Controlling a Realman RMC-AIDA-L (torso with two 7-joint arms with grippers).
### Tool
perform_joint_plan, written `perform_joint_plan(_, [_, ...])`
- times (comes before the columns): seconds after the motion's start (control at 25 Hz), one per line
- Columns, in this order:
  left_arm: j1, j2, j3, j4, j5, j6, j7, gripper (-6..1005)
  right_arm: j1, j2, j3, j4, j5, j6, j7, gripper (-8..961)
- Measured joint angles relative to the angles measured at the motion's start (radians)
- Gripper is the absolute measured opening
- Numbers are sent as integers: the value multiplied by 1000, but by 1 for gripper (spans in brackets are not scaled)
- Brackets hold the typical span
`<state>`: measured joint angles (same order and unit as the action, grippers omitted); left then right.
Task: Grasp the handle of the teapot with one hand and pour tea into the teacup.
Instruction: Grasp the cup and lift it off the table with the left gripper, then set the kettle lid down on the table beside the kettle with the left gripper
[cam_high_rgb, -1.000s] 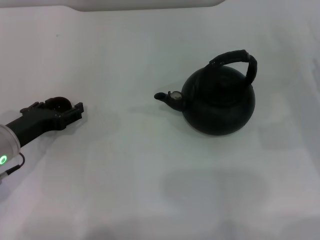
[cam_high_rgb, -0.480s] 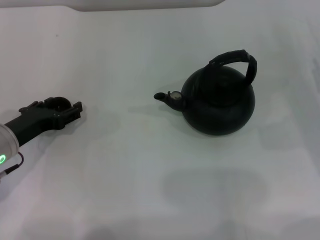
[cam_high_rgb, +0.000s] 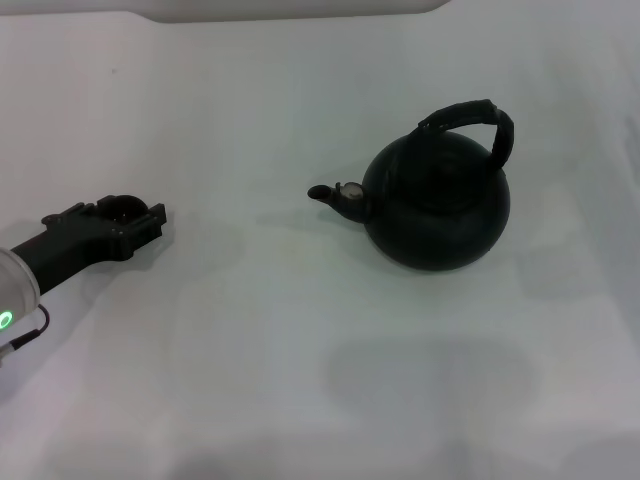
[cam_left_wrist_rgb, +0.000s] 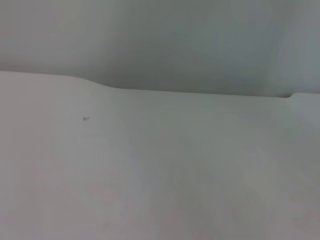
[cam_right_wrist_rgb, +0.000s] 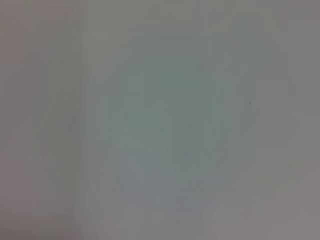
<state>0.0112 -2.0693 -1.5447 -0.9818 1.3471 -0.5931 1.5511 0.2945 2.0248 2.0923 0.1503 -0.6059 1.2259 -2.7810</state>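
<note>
The matte-black teapot (cam_high_rgb: 438, 205) stands upright on the white table, right of centre in the head view. Its short capped spout (cam_high_rgb: 335, 194) points left, and its arched black handle (cam_high_rgb: 478, 122) rises free over the top with nothing touching it. Far to the left, my left gripper (cam_high_rgb: 118, 228) lies low over the table, well apart from the teapot. A small dark round teacup (cam_high_rgb: 121, 206) shows right at the gripper's far side, partly hidden by it. I cannot tell whether they touch. No tea is visible. My right gripper is out of view.
The white table (cam_high_rgb: 300, 330) runs to a raised white edge at the back (cam_high_rgb: 290, 10). The left wrist view shows only bare table (cam_left_wrist_rgb: 160, 175) and a grey wall. A plain grey surface fills the right wrist view.
</note>
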Motion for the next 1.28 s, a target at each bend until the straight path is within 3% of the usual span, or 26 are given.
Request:
perform_joint_plan(0.28, [5, 0, -11, -47, 27, -35, 6, 706, 0, 0, 0, -3, 0, 1, 0, 421])
perform_joint_plan(0.44, [-12, 1, -109, -87, 110, -172, -2, 706, 1, 0, 0, -2, 0, 1, 0, 421])
perform_joint_plan(0.72, [-192, 6, -340, -37, 362, -488, -60, 707, 2, 0, 0, 1, 0, 2, 0, 422])
perform_joint_plan(0.92, [-291, 4, -358, 24, 477, -537, -39, 707, 2, 0, 0, 1, -1, 4, 0, 421])
perform_joint_plan(1.28, [-430, -2, -353, 169, 486, -524, -25, 707, 5, 0, -2, 3, -1, 15, -2, 421])
